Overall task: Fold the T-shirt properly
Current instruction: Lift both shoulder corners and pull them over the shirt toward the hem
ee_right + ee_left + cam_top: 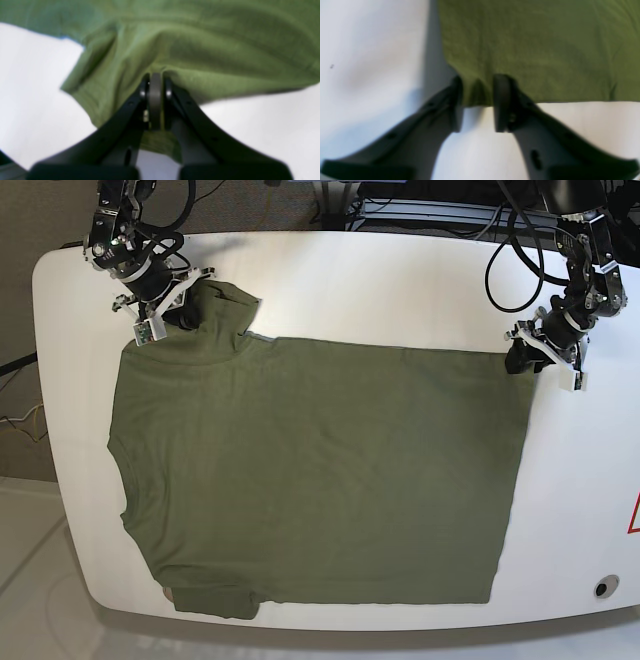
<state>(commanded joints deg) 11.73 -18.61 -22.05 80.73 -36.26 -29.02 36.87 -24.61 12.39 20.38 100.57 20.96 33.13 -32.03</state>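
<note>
- Your T-shirt (320, 480) lay spread flat across the white desk (400, 280), collar end to the left, hem to the right.
- Your left claw (478, 100) sat at the far right hem corner, fingers apart, with a small pucker of cloth between them.
- Your right claw (155, 87) was pressed together, clamped on a raised fold at the far left sleeve.
- Black cables (520, 240) trailed along the desk's far edge, clear of the cloth.
</note>
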